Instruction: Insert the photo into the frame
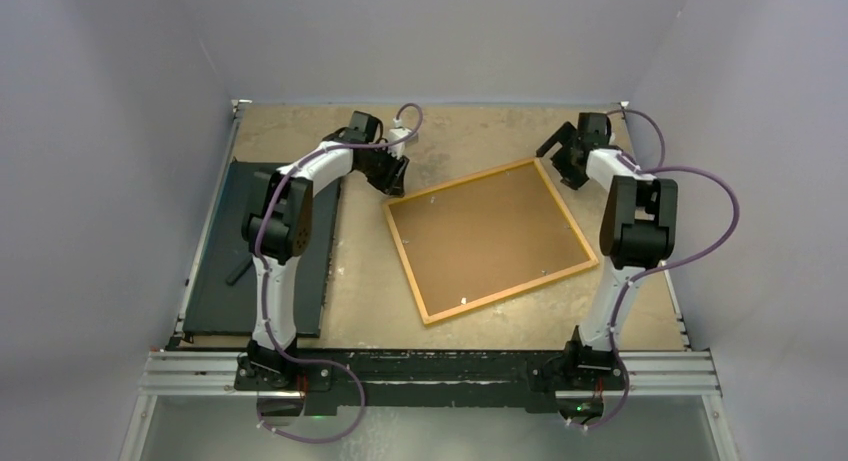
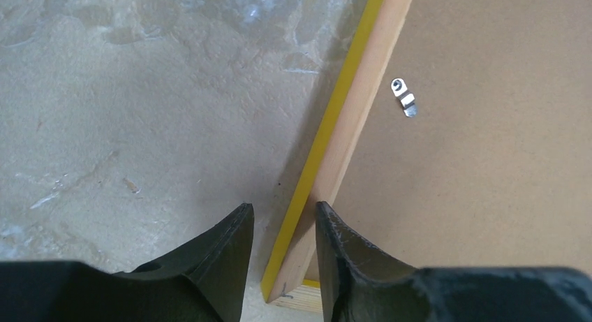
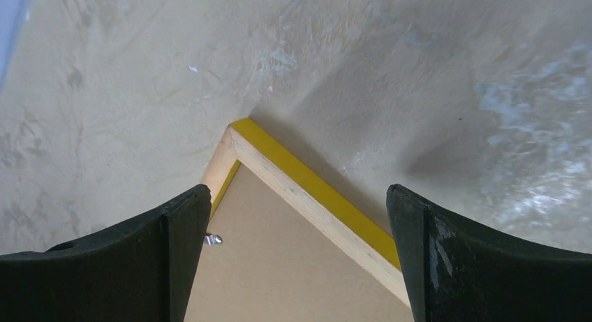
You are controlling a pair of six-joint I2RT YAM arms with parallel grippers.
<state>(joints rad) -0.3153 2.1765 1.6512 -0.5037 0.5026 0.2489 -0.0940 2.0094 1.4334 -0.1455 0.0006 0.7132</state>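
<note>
The scuffed tan surface [image 1: 360,301] sat between pale walls [image 1: 100,131] — the frame [image 1: 490,238] lay back-up. The left gripper [image 2: 283,207] loosely straddled its rail, unclenched; the right gripper [image 3: 299,189] gaped wide

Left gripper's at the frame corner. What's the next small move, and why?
Probably close the left gripper on the frame rail at the corner: the frame lies back up, the backing board fills it, and the jaws only straddle the rail loosely.

We look down on a tan desk [image 1: 370,301], its worn top scuffed with pale, whitish patches. Plain lilac-grey walls close it in on the left [image 1: 90,181], far side [image 1: 430,41] and right [image 1: 770,131]. An aluminium rail [image 1: 190,373] runs along the near edge. The light is soft and even.
</note>
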